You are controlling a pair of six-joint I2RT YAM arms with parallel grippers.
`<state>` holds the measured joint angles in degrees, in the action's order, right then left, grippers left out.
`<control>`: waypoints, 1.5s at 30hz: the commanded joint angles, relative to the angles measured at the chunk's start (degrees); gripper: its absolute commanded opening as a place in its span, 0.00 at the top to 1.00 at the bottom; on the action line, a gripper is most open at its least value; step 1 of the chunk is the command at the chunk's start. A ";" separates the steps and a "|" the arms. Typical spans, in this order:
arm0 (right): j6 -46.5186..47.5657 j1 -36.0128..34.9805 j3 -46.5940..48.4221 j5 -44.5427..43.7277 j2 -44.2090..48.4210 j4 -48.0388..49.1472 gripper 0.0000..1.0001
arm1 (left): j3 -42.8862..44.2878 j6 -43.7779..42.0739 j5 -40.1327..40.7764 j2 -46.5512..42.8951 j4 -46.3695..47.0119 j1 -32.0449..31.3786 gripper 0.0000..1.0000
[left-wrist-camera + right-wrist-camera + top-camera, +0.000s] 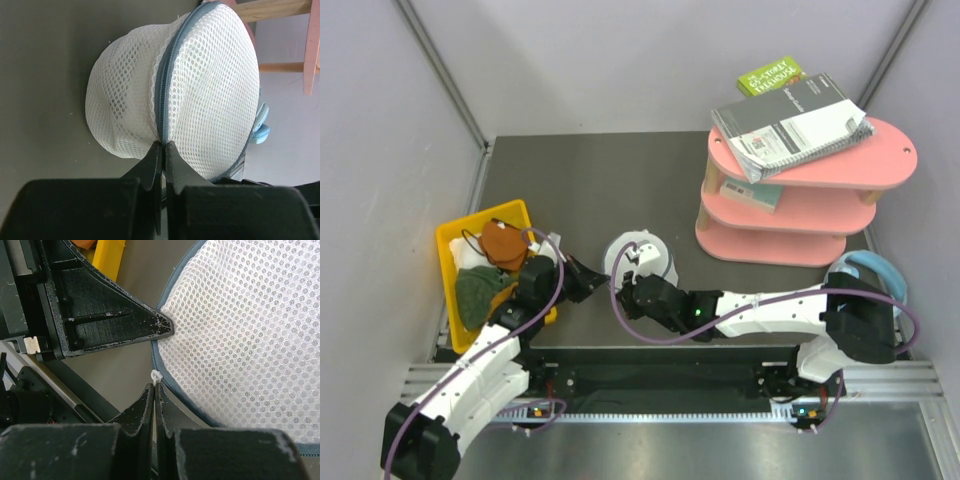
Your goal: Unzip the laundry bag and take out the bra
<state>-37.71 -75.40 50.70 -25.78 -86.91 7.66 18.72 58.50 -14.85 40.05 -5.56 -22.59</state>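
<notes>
Black left claw [162, 145] right up close, tips pressed together, nipping the bottom rim of the white round mesh laundry bag [125, 85], right at the thin grey-blue zip line [161, 85]. Black right claw [155, 389] shut tight too, at the near rim of the bag, with a tiny white zip tab [156, 375] poking out from between its tips. Looks clamped on that tab, though too small to be sure. Bag resting on the dark grey table [590, 180], zip shut along every part in view. Pink three-level shelf [800, 215] just right of the bag, yellow plastic tray [445, 245] of cloths to the left of the bag.

To do this step well: hold the rim fast with the left claw and do not let go. Pull the tab slowly along the zip line, round the rim, never straight up. Keep the bag low on the table, to stop the mesh bunching and jamming the zip.

No bra to be seen; likely tucked inside the bag, behind the mesh. Hard to tell how much mesh caught between the left tips. Far side of the zip hidden behind the dome.
</notes>
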 commanded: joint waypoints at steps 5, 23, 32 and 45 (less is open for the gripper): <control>-0.78 -1.07 0.72 -0.32 1.31 1.39 1.00 | 3.25 -1.90 3.33 1.17 1.52 0.09 1.00; -1.66 0.60 -7.01 -11.74 13.08 -7.13 1.00 | 8.52 -7.17 6.59 7.14 0.20 1.06 1.00; 1.41 0.43 -4.56 -7.63 11.42 -4.33 1.00 | 15.90 -12.62 8.08 17.24 2.14 1.14 1.00; -0.08 -0.80 3.18 1.34 -0.18 2.01 1.00 | 13.56 -14.03 12.48 5.23 -11.40 1.41 0.18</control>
<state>-37.50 -75.26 49.32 -27.20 -84.82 5.85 36.23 44.31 -4.34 52.21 -12.73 -21.41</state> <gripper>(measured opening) 0.007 0.832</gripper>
